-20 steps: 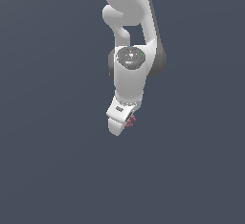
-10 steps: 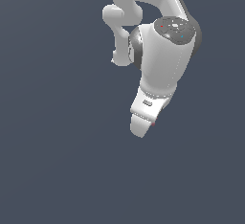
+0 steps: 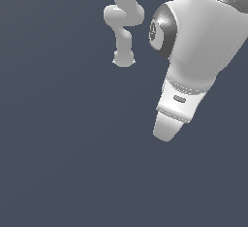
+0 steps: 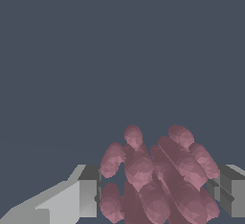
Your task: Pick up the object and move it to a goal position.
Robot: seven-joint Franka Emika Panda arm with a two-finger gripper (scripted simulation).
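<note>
The object (image 4: 155, 177) is a dark red-pink cluster of lumpy beads, and in the wrist view it fills the gap between my two fingers. My gripper (image 4: 155, 194) is shut on it, one finger pad (image 4: 88, 192) on each side of the cluster. In the exterior view the white hand (image 3: 175, 109) points down and toward the camera, and its body hides the object and the fingertips.
A plain dark grey-blue floor (image 3: 63, 163) lies all around. The arm's white links (image 3: 123, 24) rise at the back of the exterior view, with the large wrist joint (image 3: 198, 32) close to the camera.
The arm has risen toward the camera and shifted to the exterior view's right, growing much larger in frame. The object, visible at the fingertips one second ago, is now hidden there.
</note>
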